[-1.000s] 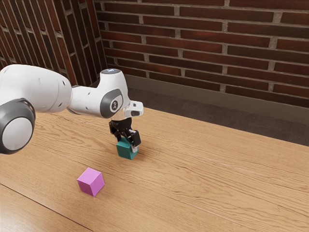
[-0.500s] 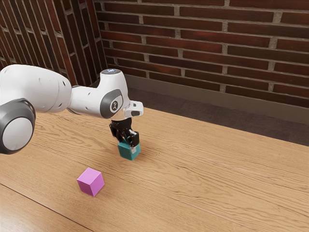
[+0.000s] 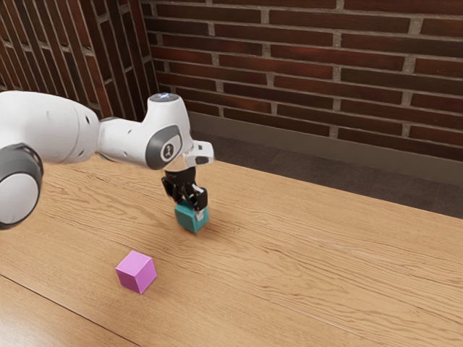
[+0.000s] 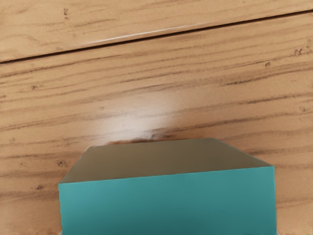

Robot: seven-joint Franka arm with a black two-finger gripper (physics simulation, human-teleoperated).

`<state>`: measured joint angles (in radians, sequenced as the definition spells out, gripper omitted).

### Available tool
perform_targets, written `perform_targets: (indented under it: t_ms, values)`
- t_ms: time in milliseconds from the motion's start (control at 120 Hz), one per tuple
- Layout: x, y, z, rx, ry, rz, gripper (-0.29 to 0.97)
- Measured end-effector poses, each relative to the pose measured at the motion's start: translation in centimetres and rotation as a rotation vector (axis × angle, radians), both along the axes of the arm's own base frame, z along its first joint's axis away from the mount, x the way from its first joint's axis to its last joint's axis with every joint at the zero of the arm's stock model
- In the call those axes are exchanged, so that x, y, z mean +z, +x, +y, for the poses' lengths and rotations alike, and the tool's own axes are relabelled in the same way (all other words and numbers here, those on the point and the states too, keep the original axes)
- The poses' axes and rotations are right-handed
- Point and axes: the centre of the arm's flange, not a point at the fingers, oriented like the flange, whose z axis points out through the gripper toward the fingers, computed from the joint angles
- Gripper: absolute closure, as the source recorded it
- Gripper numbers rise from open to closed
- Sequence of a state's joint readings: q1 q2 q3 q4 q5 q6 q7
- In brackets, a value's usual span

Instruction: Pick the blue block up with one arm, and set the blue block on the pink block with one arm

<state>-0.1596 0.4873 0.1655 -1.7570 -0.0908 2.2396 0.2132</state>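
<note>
A teal-blue block point(image 3: 192, 218) hangs just above the wooden table point(image 3: 325, 267), clasped from two sides by my black gripper point(image 3: 194, 210), which is shut on it. In the wrist view the same block point(image 4: 168, 200) sits large right under my hand, with its shadow on the planks beyond it. The pink block point(image 3: 136, 272) rests on the table nearer the front edge, to the exterior view's left of and below the held block, well apart from it.
A brick wall point(image 3: 304, 65) runs behind the table, with a dark floor strip between them. Bare wood stretches to the exterior view's right of the blocks.
My gripper has risen a little with the blue block in it, lifting the block off the table. The pink block has not moved.
</note>
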Motion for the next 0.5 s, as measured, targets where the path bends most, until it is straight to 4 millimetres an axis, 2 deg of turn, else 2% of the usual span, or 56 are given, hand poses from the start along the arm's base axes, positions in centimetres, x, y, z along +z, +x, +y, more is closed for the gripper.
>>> perform_targets:
  t_ms: [125, 192, 392, 500]
  values:
    - [1.9, -0.8, 0.1, 0.019, 0.001, -0.012, 0.48]
    - [3.4, -1.9, 0.0, 0.031, -0.004, -0.018, 0.5]
    - [7.8, -8.0, 0.0, 0.069, -0.023, -0.028, 0.59]
    - [8.3, -11.0, 0.2, 0.087, -0.019, -0.017, 0.62]
